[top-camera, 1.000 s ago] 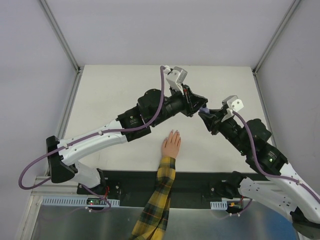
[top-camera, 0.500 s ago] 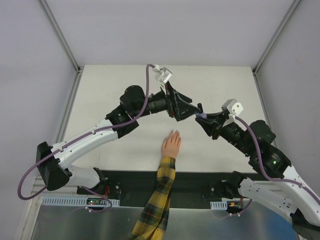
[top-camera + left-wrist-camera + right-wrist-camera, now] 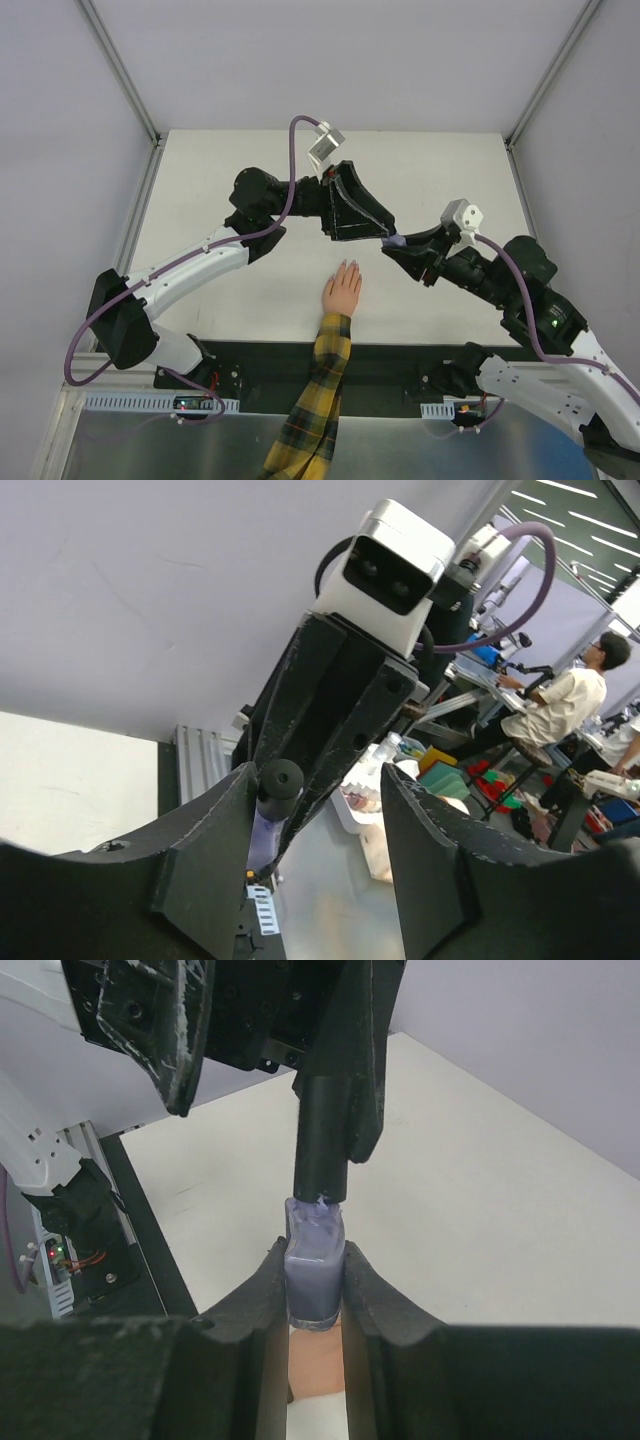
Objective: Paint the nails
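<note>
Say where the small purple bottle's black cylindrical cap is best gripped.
By its round sides, from the cap end: the right gripper clamps the small purple bottle by its body, leaving the black cylindrical cap exposed, between the open left gripper's fingers.

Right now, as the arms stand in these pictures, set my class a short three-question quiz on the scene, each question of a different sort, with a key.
1. True or false: the right gripper is shut on the purple bottle.
2. How does the left gripper stand? A: open, a finger on either side of the black cap. B: clamped on a plaid sleeve. C: out of every view.
3. Fill the gap: the person's hand lies flat on the ____.
Key: 1 true; 2 A; 3 table.
</note>
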{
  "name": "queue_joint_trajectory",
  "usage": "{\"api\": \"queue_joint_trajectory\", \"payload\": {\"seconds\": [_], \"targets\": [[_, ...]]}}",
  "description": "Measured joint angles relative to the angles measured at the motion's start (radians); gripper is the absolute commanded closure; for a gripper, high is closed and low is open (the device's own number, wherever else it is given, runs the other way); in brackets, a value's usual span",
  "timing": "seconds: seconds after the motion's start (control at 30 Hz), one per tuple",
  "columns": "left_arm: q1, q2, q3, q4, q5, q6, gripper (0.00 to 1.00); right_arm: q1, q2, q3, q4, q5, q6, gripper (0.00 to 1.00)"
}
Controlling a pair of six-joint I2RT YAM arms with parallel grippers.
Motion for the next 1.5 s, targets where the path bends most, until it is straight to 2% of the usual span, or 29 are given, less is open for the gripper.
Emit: {"api": "queue_joint_trajectory", "payload": {"seconds": [0.27, 0.43, 0.57, 0.9, 1.13, 1.3, 1.5], "targets": [[0.000, 0.000, 0.000, 0.018, 0.023, -0.006, 0.67, -0.003, 0.005, 0.000, 0.000, -0.016, 0.009, 1.00], [0.000, 0.000, 0.002, -0.035, 0.012, 0.034, 0.73, -0.003, 0.011, 0.000, -0.004, -0.022, 0.009, 1.00], [0.000, -0.003, 0.021, -0.107, -0.003, 0.083, 0.69, -0.006, 0.012, 0.000, -0.016, -0.020, 0.009, 1.00], [-0.014, -0.033, 0.050, -0.291, -0.038, 0.215, 0.69, -0.008, 0.013, 0.000, -0.009, -0.017, 0.010, 1.00], [-0.014, -0.033, 0.058, -0.338, -0.042, 0.251, 0.71, -0.010, 0.013, 0.000, -0.009, -0.018, 0.010, 0.99], [-0.019, -0.033, 0.065, -0.345, -0.048, 0.257, 0.67, -0.010, 0.013, 0.000, -0.009, -0.018, 0.013, 1.00], [-0.021, -0.033, 0.068, -0.347, -0.064, 0.257, 0.69, -0.010, 0.013, 0.000, -0.008, -0.022, 0.018, 1.00]]}}
